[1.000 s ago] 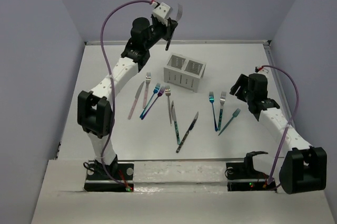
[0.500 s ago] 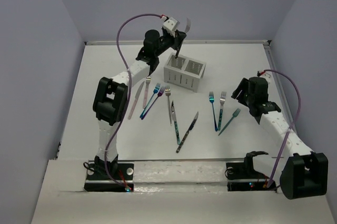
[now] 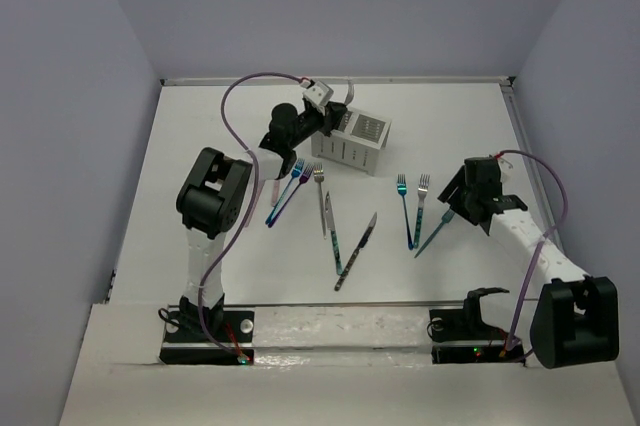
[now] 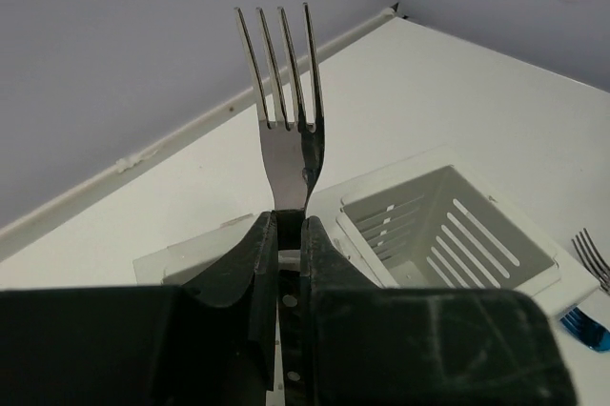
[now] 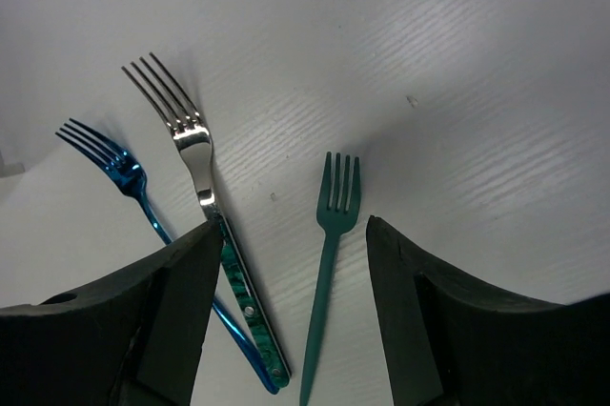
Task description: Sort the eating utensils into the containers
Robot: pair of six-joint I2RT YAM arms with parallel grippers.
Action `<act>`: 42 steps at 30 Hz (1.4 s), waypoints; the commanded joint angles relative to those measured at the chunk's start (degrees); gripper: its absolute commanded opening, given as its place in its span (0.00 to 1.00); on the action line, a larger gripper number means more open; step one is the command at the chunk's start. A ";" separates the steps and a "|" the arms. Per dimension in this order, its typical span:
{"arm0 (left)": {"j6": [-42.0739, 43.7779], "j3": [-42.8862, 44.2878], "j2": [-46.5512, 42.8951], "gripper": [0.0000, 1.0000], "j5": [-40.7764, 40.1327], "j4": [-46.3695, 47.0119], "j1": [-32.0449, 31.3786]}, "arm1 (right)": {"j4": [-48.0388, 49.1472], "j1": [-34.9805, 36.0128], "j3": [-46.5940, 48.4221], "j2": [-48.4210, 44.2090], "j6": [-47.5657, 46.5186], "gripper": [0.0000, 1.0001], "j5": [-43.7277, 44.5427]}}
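Observation:
My left gripper (image 3: 333,121) is shut on a silver fork (image 4: 283,111), tines up, its handle pointing down over the left compartment of the white slotted caddy (image 3: 357,151). In the left wrist view the caddy's right compartment (image 4: 519,249) lies open beside the fingers (image 4: 329,253). My right gripper (image 3: 456,202) is open and hovers over a teal fork (image 5: 329,263), which lies between its fingers (image 5: 191,277). A green-handled silver fork (image 5: 205,187) and a blue fork (image 5: 133,187) lie just to the left of it.
More utensils lie on the white table: blue and purple forks (image 3: 287,189) by the left arm, a silver fork (image 3: 320,194), and two knives (image 3: 333,241) (image 3: 360,244) in the middle. The back wall rises close behind the caddy.
My left arm has come down and forward, lowering the silver fork from high above to just over the caddy. My right gripper has dropped closer to the teal fork.

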 commanded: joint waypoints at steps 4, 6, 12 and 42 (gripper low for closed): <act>0.15 -2.09 -5.29 0.19 -0.95 11.97 -0.11 | -1.71 -0.27 0.16 6.02 5.61 0.63 1.01; -0.03 -2.88 -5.90 0.27 -0.95 12.23 -0.11 | -2.32 -0.27 0.25 7.44 5.96 0.61 0.39; -0.03 -3.85 -8.54 0.35 -2.53 10.04 -0.02 | -2.15 -0.27 -0.45 10.43 6.58 0.61 -0.49; 12.18 -8.06 -42.64 0.42 -6.49 -37.51 19.67 | -2.59 -0.27 -4.67 9.90 6.32 0.40 -12.09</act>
